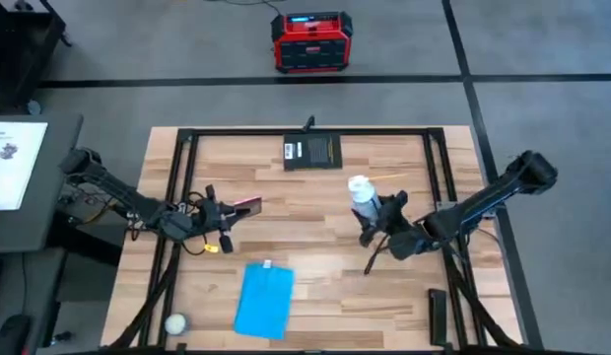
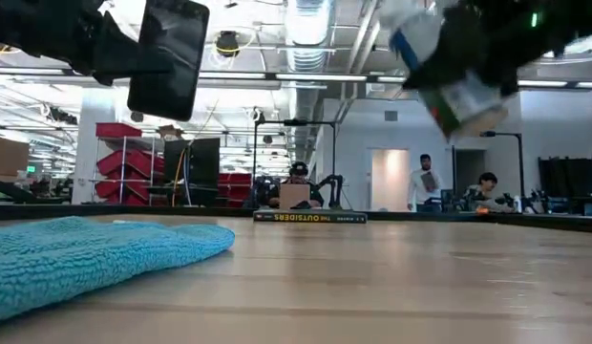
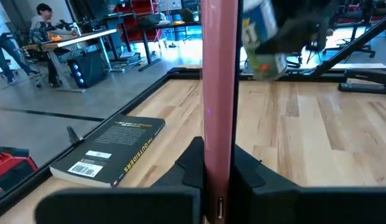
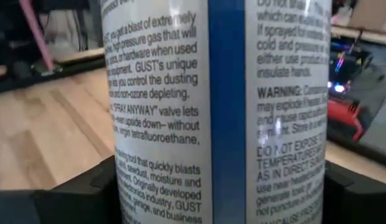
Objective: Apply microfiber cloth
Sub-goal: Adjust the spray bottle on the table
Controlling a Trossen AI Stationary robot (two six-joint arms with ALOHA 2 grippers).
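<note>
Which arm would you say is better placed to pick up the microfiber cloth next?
Probably the left: its gripper is nearer the microfiber cloth. But both are occupied, left holding the phone, right gripper holding the spray can.

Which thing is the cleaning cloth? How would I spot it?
Find the wooden table, then look along its near edge, in front of the left gripper, which holds a pink-backed phone. The microfiber cloth lies flat there. It alone is soft and sky blue; the book at the far edge is black.
</note>
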